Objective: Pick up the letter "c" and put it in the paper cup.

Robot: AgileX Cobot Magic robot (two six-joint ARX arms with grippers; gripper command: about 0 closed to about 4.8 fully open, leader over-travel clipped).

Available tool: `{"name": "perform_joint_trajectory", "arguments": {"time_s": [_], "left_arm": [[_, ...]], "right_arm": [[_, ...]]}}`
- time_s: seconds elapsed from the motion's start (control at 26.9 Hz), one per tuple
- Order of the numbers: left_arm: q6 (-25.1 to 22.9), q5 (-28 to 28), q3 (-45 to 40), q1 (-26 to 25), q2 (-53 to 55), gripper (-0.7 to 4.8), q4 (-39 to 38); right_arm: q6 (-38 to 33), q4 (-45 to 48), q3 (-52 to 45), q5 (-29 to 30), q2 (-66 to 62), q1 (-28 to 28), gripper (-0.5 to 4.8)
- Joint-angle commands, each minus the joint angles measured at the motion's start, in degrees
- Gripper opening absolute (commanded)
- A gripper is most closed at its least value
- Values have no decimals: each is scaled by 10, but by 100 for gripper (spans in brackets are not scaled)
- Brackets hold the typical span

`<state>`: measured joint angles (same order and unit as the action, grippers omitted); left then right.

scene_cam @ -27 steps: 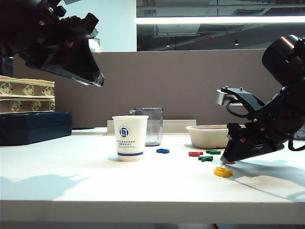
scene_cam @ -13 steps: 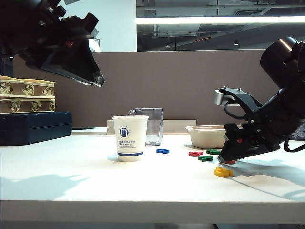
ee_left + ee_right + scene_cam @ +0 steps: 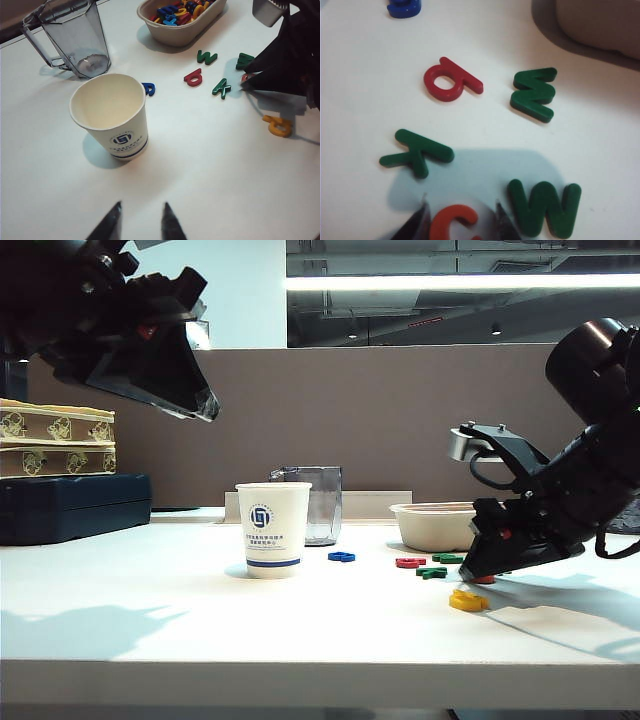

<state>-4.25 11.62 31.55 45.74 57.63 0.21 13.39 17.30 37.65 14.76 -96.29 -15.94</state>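
Low down, right gripper (image 3: 461, 220) straddling flat glossy letter "c" (image 3: 452, 222), left gripper (image 3: 141, 225) aloft

bare table around paper cup (image 3: 111, 115), green w (image 3: 545, 206) crowding right gripper (image 3: 461, 220) fingers, left gripper (image 3: 141, 221) high

exterior: low, table-level | wrists: downward (right nearest) | shared: red letter (image 3: 451, 80)

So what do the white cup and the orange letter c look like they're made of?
White cup with blue logo: likely paper, with a matte wall and a thin rolled rim. Orange letter c, between the right gripper's fingers: probably moulded plastic, thick with rounded edges and a slight sheen.
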Motion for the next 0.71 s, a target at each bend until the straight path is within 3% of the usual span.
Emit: {"name": "perform_joint_trajectory", "arguments": {"time_s": [0.04,0.3,0.71], "left_arm": [[2,2,1,0,-1,97,7],[2,2,1,0,-1,97,7],[2,2,1,1,-1,97,7]], "right_arm": [[1,-44,-6,-10,-6,-1,144],[1,-38,-6,-11,-3,-1,116],[1,-38,-6,-11,32,-1,116]]}}
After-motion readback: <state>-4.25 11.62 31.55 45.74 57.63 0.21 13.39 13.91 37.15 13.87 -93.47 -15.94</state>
